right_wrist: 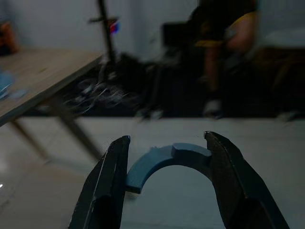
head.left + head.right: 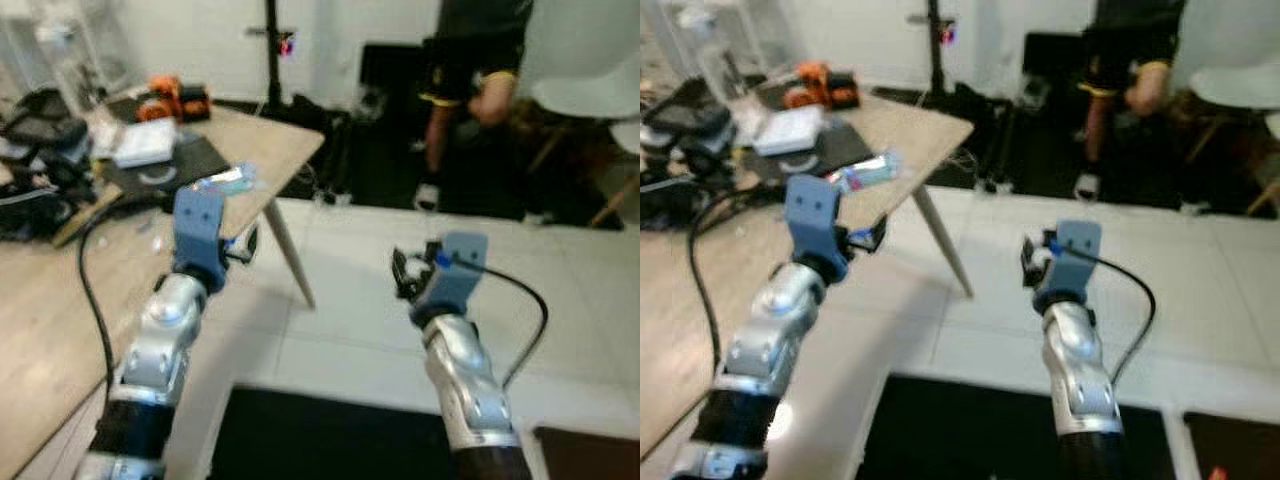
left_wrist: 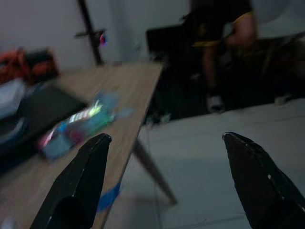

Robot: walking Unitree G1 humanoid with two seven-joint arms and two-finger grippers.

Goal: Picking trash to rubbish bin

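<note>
Left wrist view: left gripper jaws wide, empty; crinkly wrapper ahead, off one jaw, near counter edge. Risk: nudged overboard. Right gripper jaws parted, holding a curved blue-grey piece.

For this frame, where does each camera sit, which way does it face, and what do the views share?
Left eye view: on the head, looking forward and down at the wooden table, both silver arms raised.
Right eye view: the stereo twin; same table, the colourful wrapper near its corner, a person standing behind.
Left wrist view: along the open left pincer toward the wrapper.
Right wrist view: along the open right pincer over the white floor.
Shared: all four show the table and person.
</note>
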